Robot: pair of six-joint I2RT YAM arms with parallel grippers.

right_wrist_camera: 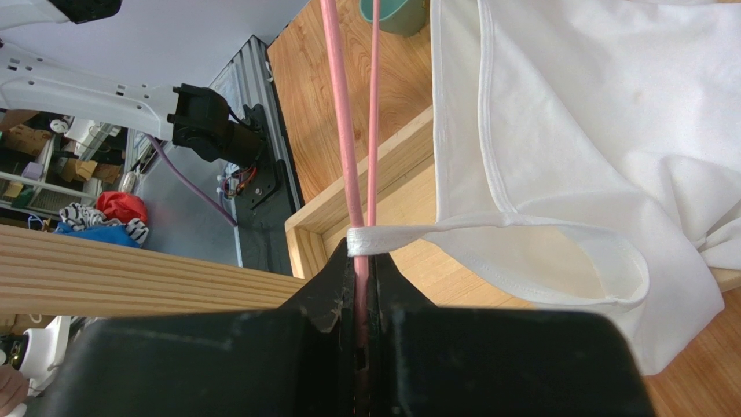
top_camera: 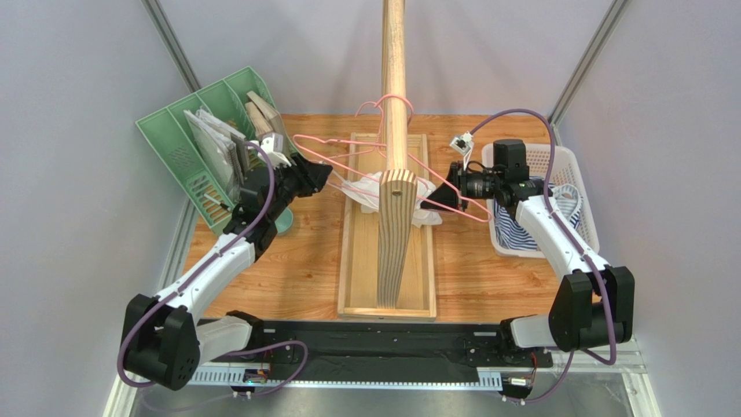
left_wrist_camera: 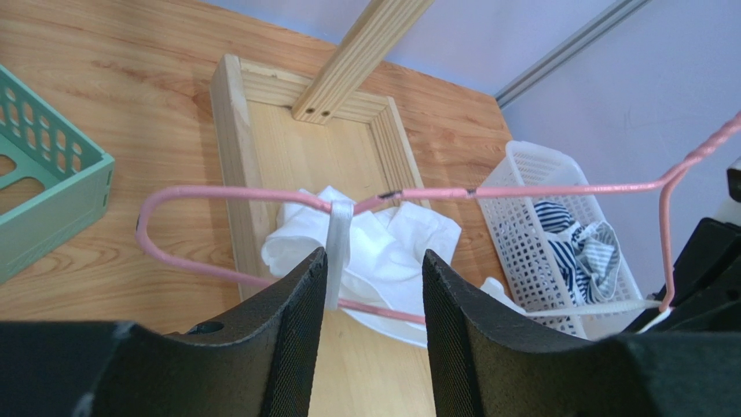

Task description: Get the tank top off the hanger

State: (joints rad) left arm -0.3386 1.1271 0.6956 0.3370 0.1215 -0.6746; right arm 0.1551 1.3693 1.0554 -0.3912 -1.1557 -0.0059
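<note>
A pink wire hanger (top_camera: 348, 152) hangs from the wooden rail (top_camera: 394, 52), and a white tank top (top_camera: 370, 189) droops from it onto the wooden stand base (top_camera: 357, 261). My right gripper (top_camera: 450, 195) is shut on the hanger's right end (right_wrist_camera: 357, 278), with a white strap (right_wrist_camera: 383, 236) looped just above the jaws. My left gripper (top_camera: 323, 172) is open, near the hanger's left end. In the left wrist view the other strap (left_wrist_camera: 337, 248) hangs over the pink wire (left_wrist_camera: 261, 195) just beyond the open left gripper (left_wrist_camera: 372, 269).
A green file organizer (top_camera: 204, 139) with flat items stands at the back left. A white basket (top_camera: 570, 187) holding striped clothing sits at the right, also seen in the left wrist view (left_wrist_camera: 557, 252). A teal cup (top_camera: 284, 221) stands by the left arm.
</note>
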